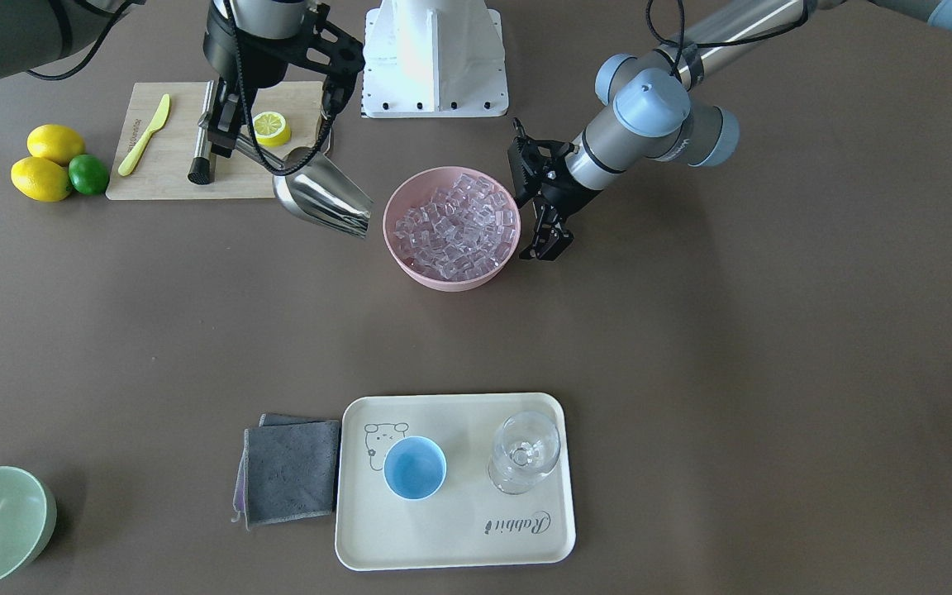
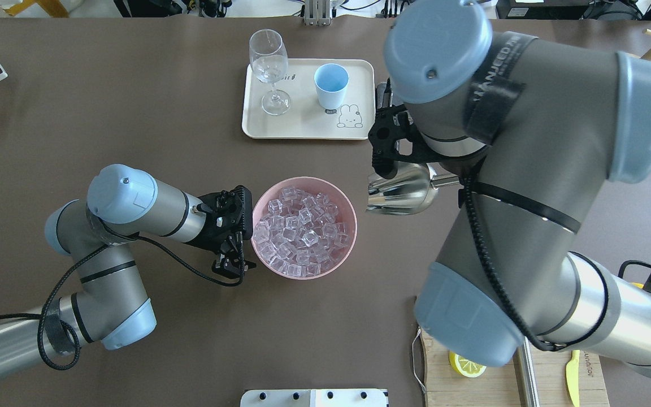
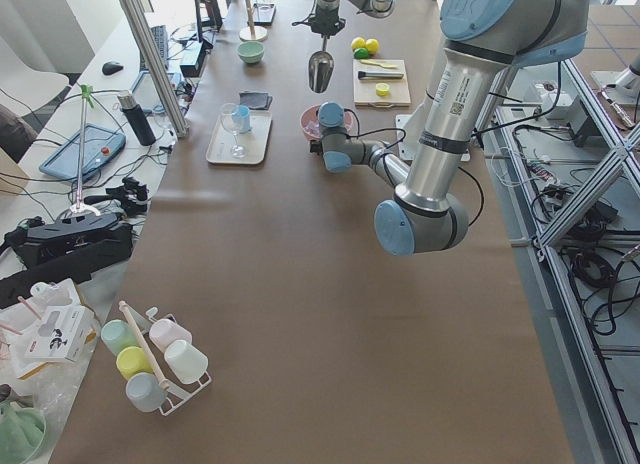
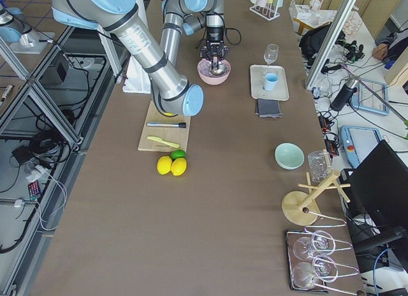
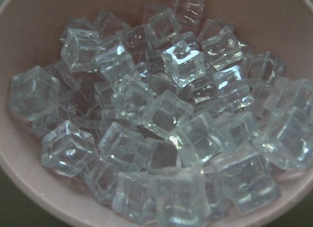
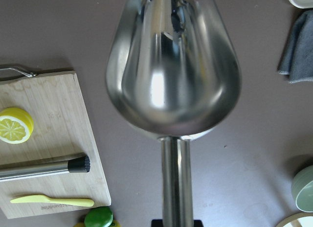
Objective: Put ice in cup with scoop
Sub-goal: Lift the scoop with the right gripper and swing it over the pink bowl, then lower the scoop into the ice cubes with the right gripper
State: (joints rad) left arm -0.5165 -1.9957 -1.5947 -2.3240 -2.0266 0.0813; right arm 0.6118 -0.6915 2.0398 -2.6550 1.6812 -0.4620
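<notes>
Holding the scoop [image 1: 323,198] by its handle, my right end effector [image 1: 236,142] clamped on it, trough mouth facing the pink bowl [image 1: 410,268] and near its rim. Ice [image 1: 455,227] is piled in that bowl. My left end effector [image 1: 546,244] sits just beside the bowl's opposite side; it's wide apart. Cup [image 1: 415,468] stands upright on the tray [image 1: 459,529], well apart from the bowl.

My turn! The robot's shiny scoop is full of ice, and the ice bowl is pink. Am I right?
Almost. The scoop is not full, it is empty: the right wrist view shows only bare shiny metal inside it. All the ice lies in the bowl, and yes, that bowl is pink.
</notes>
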